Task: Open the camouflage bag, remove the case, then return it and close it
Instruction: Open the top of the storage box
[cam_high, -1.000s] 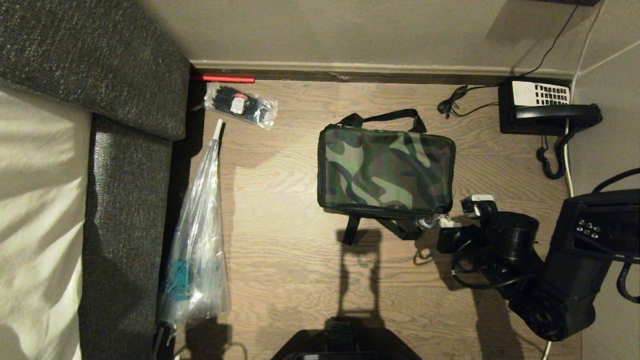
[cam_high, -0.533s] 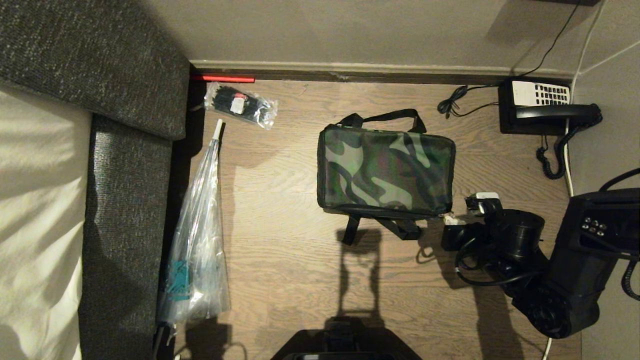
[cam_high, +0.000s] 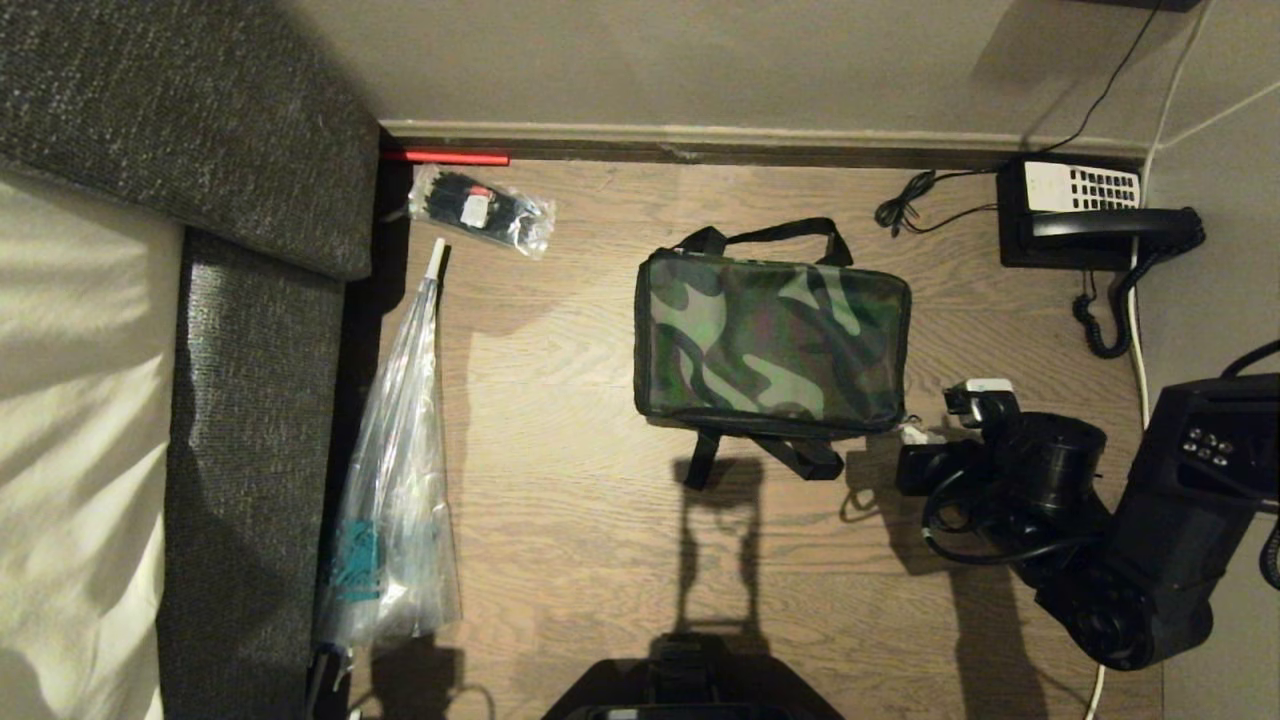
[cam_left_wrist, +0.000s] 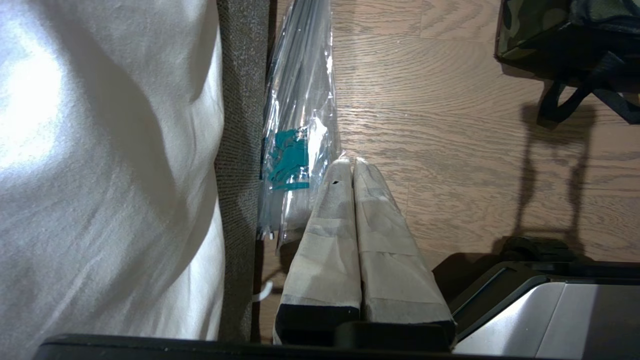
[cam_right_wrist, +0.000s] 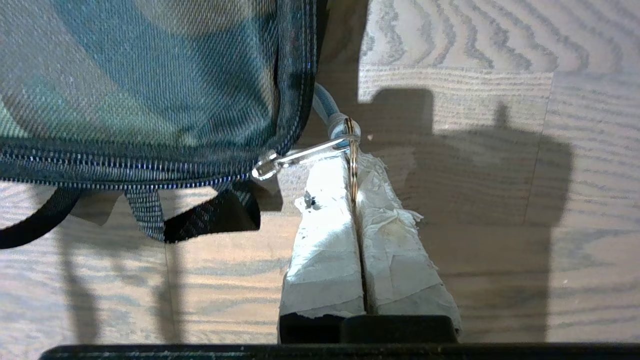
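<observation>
Camouflage bag (cam_high: 770, 340): lies flat on the wooden floor (cam_high: 600, 520), near the middle of the head view, a little way out from the skirting board; its zip runs shut along the near edge and round the near right corner, as far as the views show.
Bag straps: one black handle (cam_high: 770, 232) loops out on the wall side, another black strap (cam_high: 760, 455) trails from the near edge onto the floor.
Zip pull (cam_right_wrist: 295, 157): a silvery tab at the bag's near right corner, stretched out away from the bag to a metal ring (cam_right_wrist: 351, 160) with a pale blue cord beside it.
Right claw (cam_right_wrist: 354, 172): low over the floor just off the bag's near right corner, its two taped fingers pressed together with the ring pinched between their tips.
Right arm (cam_high: 1080, 520): reaches in from the right edge of the head view, bulky and black, with looped cables beside it.
Left claw (cam_left_wrist: 352, 167): hangs apart from the bag, near the bed edge, its taped fingers closed flat against each other with nothing between them.
Folded umbrella (cam_high: 395, 470): long and clear, lying along the grey bed side (cam_high: 250, 450), with a teal patch near its wide end.
Small packet (cam_high: 480, 210): clear wrap with dark contents, near the wall.
Telephone (cam_high: 1090, 215): black with a white keypad, in the far right corner, its coiled cord on the floor.
Case: not visible in any view.
</observation>
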